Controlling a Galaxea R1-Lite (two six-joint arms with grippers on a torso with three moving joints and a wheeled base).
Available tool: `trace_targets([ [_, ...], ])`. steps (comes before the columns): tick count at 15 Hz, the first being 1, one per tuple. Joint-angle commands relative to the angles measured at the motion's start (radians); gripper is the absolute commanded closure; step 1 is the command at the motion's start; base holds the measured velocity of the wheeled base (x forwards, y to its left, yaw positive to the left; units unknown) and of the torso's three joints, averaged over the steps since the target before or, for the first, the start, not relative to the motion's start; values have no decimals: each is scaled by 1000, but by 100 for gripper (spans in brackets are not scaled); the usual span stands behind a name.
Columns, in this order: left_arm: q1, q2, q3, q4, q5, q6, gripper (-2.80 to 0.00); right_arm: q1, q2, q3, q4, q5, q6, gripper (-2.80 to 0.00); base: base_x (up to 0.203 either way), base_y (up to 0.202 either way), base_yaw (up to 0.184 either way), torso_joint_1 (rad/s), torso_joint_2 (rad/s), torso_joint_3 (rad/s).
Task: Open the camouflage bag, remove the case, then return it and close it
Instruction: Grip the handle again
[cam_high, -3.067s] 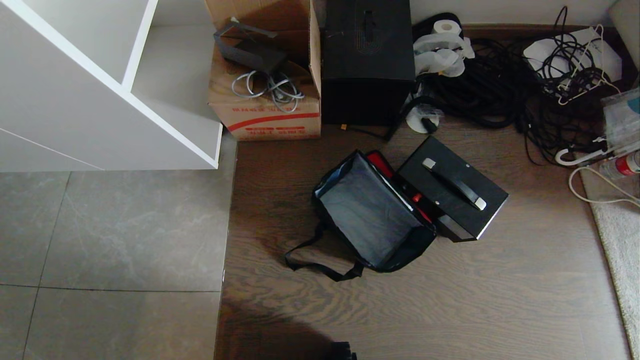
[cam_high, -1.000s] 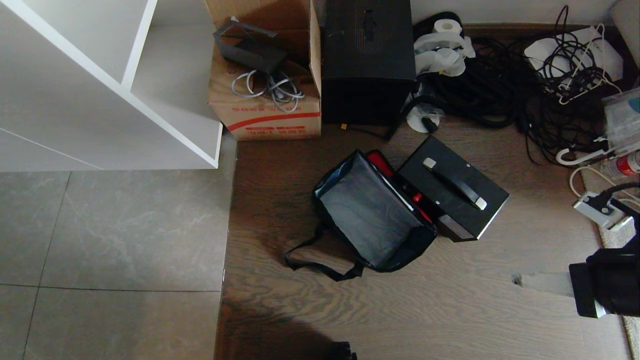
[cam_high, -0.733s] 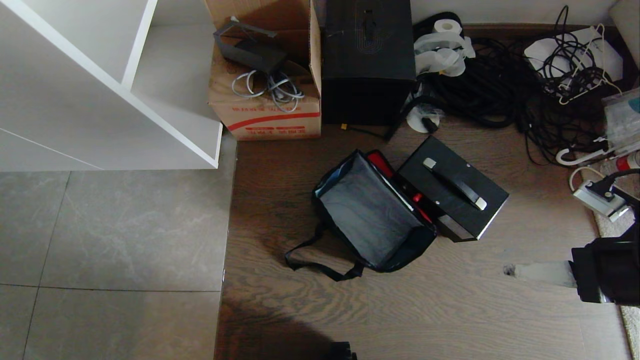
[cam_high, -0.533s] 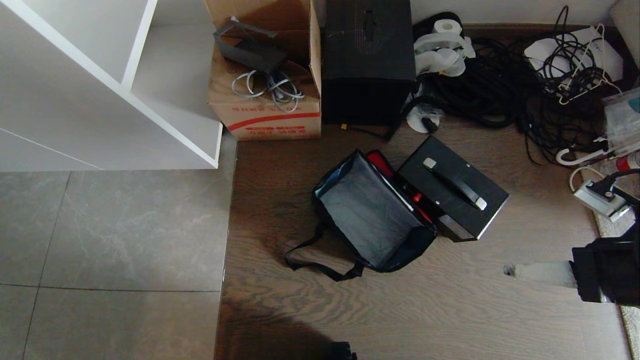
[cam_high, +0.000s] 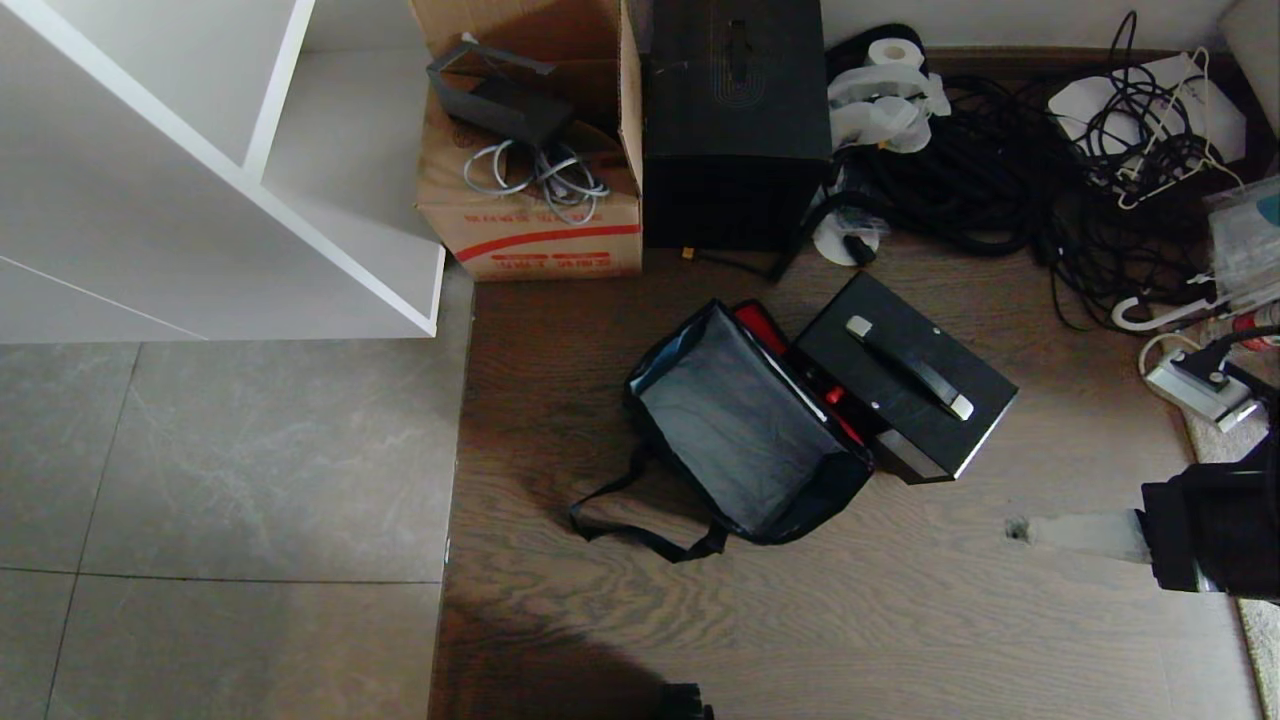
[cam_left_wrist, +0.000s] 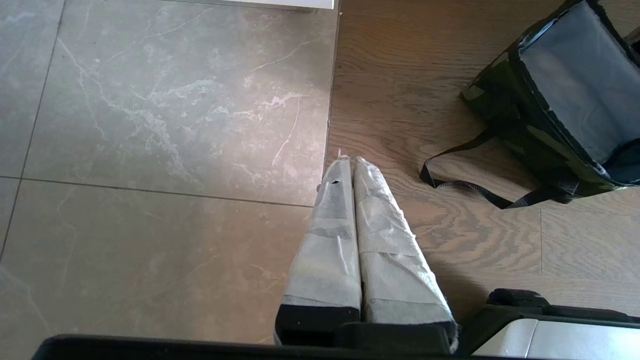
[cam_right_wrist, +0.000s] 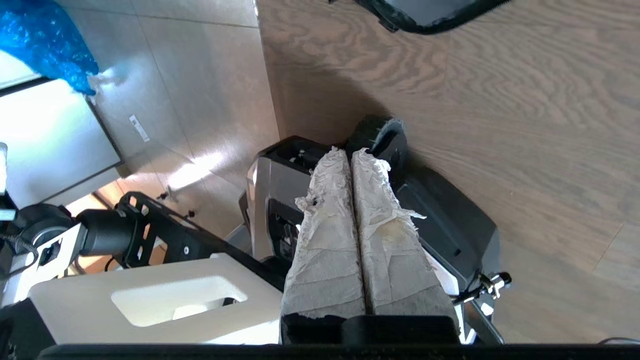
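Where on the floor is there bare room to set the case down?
Bare wood floor lies in front of the camouflage bag and the case, up to the right end effector. Behind them, cables and boxes crowd the wall.

Open camouflage bag (cam_high: 745, 430), black case (cam_high: 905, 375) touching

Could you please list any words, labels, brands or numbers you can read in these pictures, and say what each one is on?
No text can be read.
Cardboard box: red print above and below a red stripe, too blurred to read.
Tall black box: a faint oval line emblem, no letters legible.
Bottle at the right edge: red label, too small to read.
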Motion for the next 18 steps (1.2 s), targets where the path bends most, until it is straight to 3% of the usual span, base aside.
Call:
trace_targets([
  [1, 0, 0, 9, -1, 0, -1, 0, 36, 10, -17, 1, 11, 2, 0, 0, 0, 0, 0, 0, 0],
  [11, 0, 0, 8, -1, -1, -1, 0, 41, 73, -15, 0, -1, -4, 0, 0, 0, 0, 0, 0, 0],
  [17, 0, 0, 8, -1, 1, -1, 0, 44, 190, -4, -130, -100, -9, 0, 0, 0, 0, 0, 0, 0],
  [18, 0, 0, 8, -1, 1, -1, 0, 44, 200, 4, -165, -118, -40, 0, 0, 0, 0, 0, 0, 0],
])
